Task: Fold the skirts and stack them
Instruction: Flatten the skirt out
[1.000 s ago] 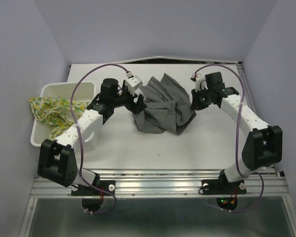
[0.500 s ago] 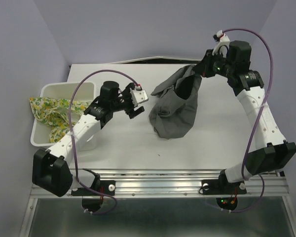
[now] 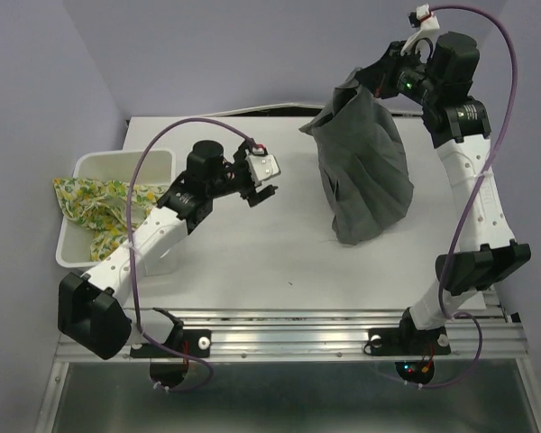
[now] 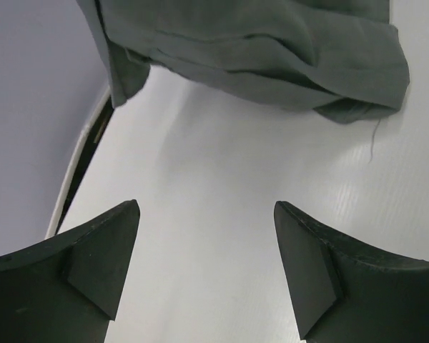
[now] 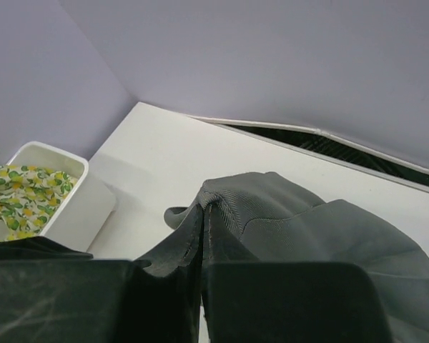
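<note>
Right end effector [image 3: 365, 83] is up high at about one o'clock over the desk [image 3: 252, 262], clamped tight on a bunched edge of the grey skirt [image 3: 365, 171]. The wrist view shows cloth squeezed between the two pads. The skirt hangs from that pinch in a long pleated drape. Its lower hem is down by the desk surface, and I can't tell whether it touches. Left end effector [image 3: 260, 191] hovers near the desk's centre, spread wide with nothing between the fingers, pointing toward three o'clock at the hanging cloth and well apart from it. Over at nine o'clock, the lemon-print skirt [image 3: 86, 203] lies crumpled in the white basket [image 3: 117, 161], spilling over its left rim.
</note>
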